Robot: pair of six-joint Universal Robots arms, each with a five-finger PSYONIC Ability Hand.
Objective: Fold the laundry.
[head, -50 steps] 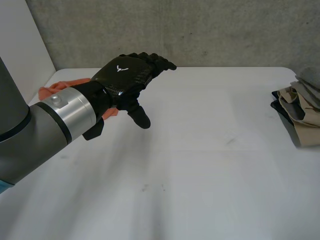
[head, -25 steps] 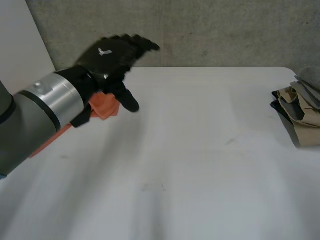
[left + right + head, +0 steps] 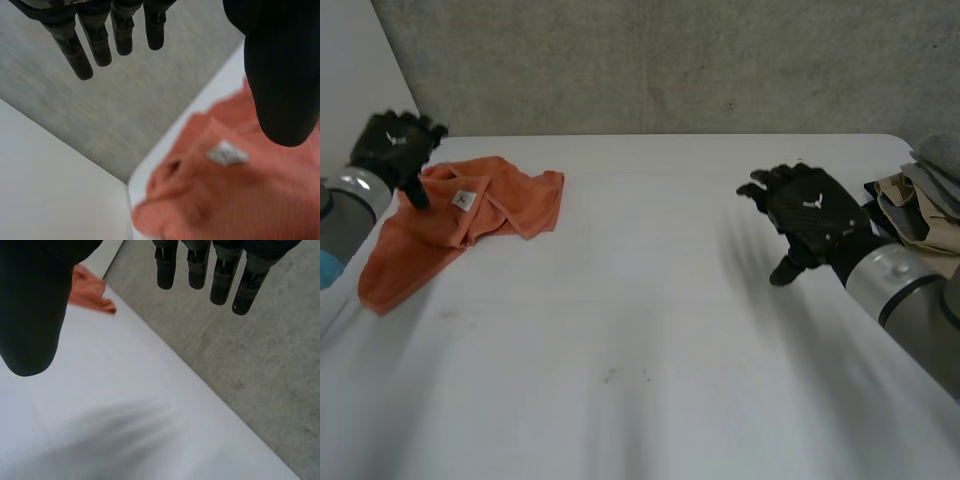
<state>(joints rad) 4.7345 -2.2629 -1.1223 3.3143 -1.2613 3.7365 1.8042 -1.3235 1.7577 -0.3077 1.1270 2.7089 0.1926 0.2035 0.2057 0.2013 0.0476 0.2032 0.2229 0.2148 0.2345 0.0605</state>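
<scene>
One rumpled orange cloth (image 3: 515,200), white table (image 3: 650,300)

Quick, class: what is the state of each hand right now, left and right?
Left hand: open, holding nothing, by the orange cloth.
Right hand: open, holding nothing, above the table.

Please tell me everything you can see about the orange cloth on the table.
The orange cloth is a soft, towel-like piece, lying crumpled and unfolded on the white table, near its far left corner. Its far part is bunched in loose folds; one end trails toward the near left edge. A small white tag shows on top. The left hand, fingers straight, is over its far left edge; whether the thumb touches it I cannot tell.
</scene>
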